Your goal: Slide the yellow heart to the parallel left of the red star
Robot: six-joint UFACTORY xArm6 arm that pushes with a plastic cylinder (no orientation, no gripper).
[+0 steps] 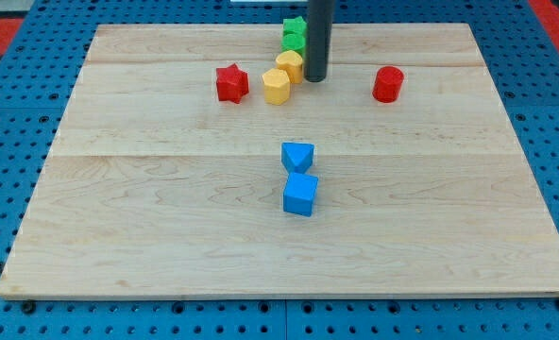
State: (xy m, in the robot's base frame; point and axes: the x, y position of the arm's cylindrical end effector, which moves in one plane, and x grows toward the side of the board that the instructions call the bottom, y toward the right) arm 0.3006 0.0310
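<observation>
Tabletop (166,236): pale wood board on a blue pegboard (6,142), filling most of the view.

Rod (318,33): dark, upright, comes down from the view's top edge at about 12 o'clock from board centre. My tip (316,78) sits on the board just at 3 o'clock of the upper yellow block, touching or nearly so; can't tell which. End effector is a plain rod, no jaws, so no apart/together state to tell.

Blocks, big to small roughly:
- Blue cube (300,195), just below board centre.
- Blue block (297,156), wedge-like, directly at 12 o'clock of the cube, touching it.
- Red cylinder (387,84), well to 3 o'clock of my tip.
- Red star (231,83), upper middle-left.
- Yellow block (277,87), near 3 o'clock of the star, small gap between them.
- Second yellow block (290,65), at 1 o'clock of the first, touching it. This second one is the heart; both lie right of the star.
- Green blocks (294,33), stacked-looking pair at 12 o'clock of the yellows, partly hidden by the rod; shape unclear.
</observation>
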